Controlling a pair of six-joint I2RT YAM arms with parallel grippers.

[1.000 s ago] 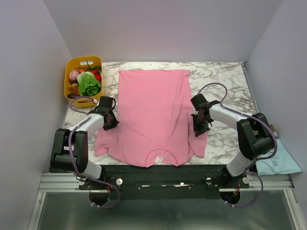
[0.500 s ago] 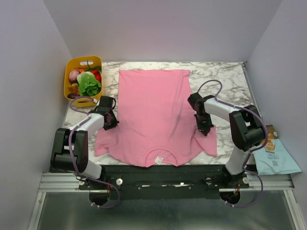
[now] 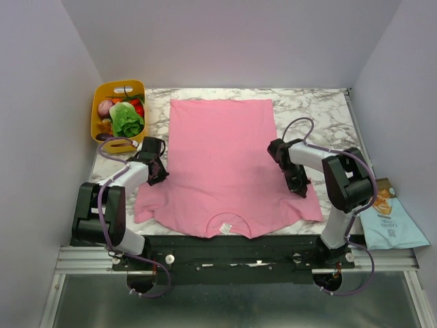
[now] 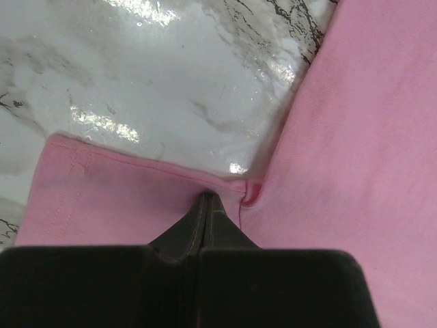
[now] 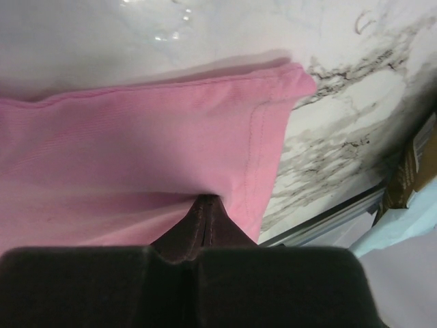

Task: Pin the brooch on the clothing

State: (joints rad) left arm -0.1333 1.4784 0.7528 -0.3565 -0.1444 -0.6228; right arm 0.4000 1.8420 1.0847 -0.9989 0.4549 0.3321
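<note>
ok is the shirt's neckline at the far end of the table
No, the clothing lies with its neckline and white label at the near edge of the table.

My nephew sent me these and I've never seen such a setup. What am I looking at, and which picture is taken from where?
Two robot arms are bolted at the near edge of a marble table. The wide picture comes from a fixed camera above and behind them; the two close-ups come from a camera on each wrist. A pink T-shirt lies flat. The left gripper is closed at the armpit seam on its side, the right gripper on the other sleeve near its hem; both seem to pinch cloth. A yellow basket of vegetables sits far left. No brooch shows.
</note>
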